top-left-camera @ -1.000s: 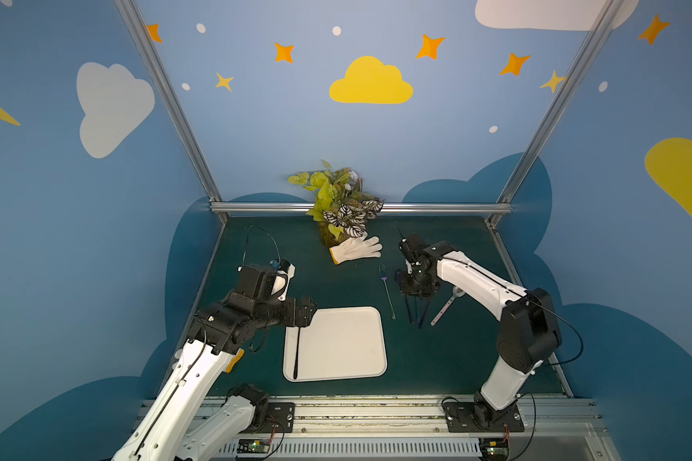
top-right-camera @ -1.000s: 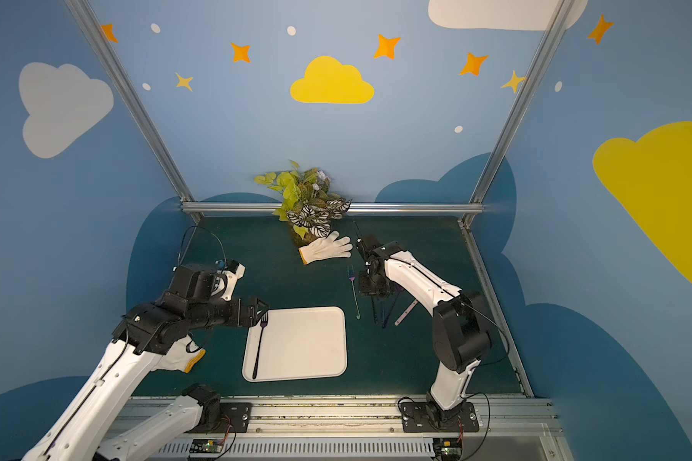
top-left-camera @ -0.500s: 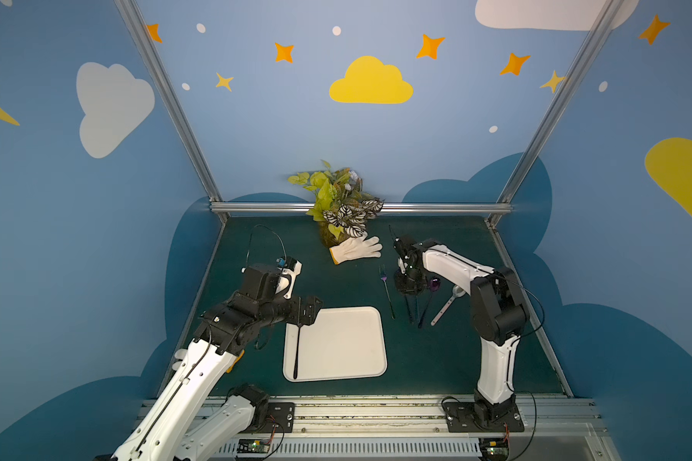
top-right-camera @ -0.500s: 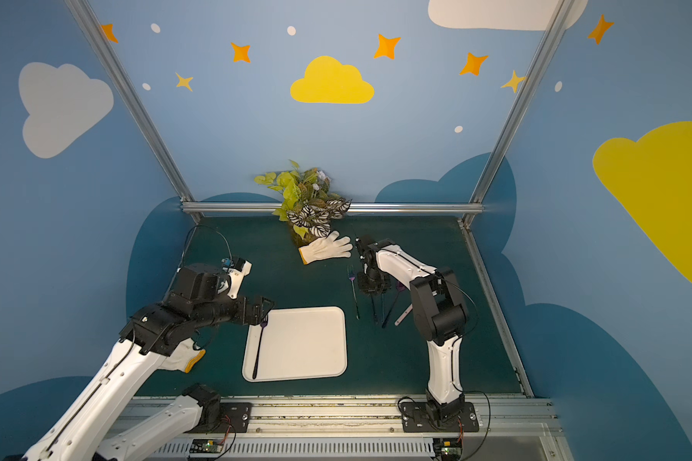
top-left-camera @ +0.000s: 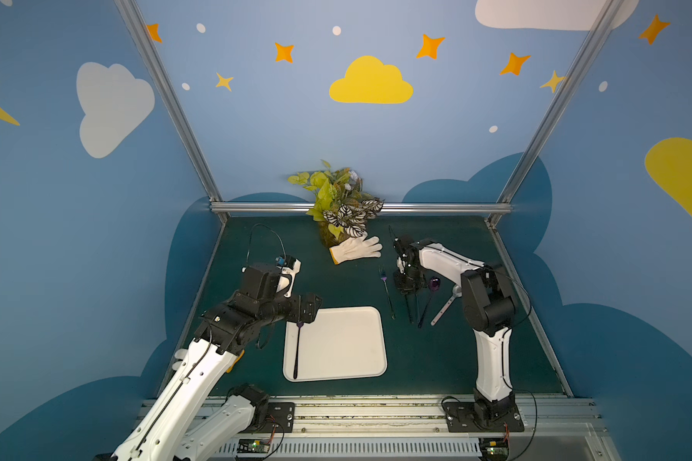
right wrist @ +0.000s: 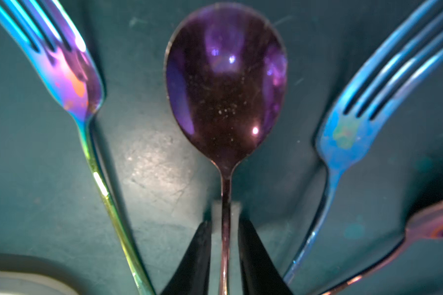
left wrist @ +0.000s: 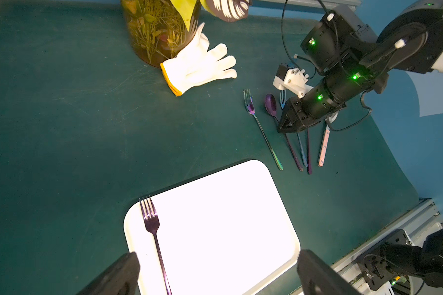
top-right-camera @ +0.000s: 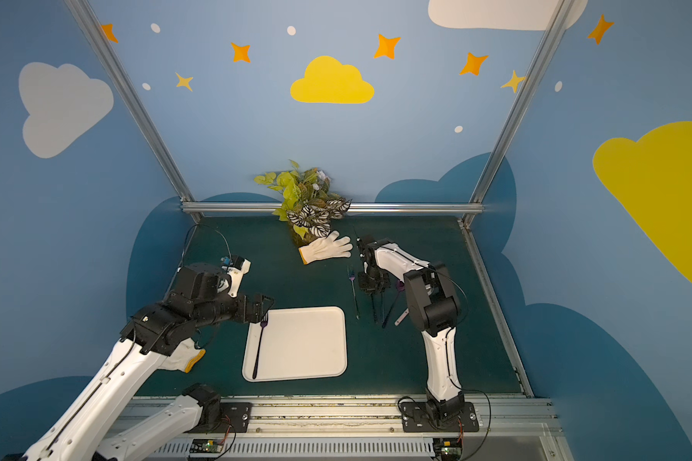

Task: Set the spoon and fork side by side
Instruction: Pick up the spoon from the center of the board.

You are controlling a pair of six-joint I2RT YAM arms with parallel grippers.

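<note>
R gripper [right wrist: 224, 224] straddles purple spoon [right wrist: 225, 84] neck, jaws narrow; I can't tell if it's pinched. L gripper [left wrist: 218, 255] spread wide over tray [left wrist: 228, 204] w/ purple fork [left wrist: 151, 224]

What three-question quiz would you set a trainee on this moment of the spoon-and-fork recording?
1. True or false: the purple fork lies on the white tray.
2. The right hand has its fingers either side of the handle of which item? A) purple spoon B) white glove C) plant
3. In one word, is the left hand open or shut?

Key: 1 true; 2 A; 3 open.
</note>
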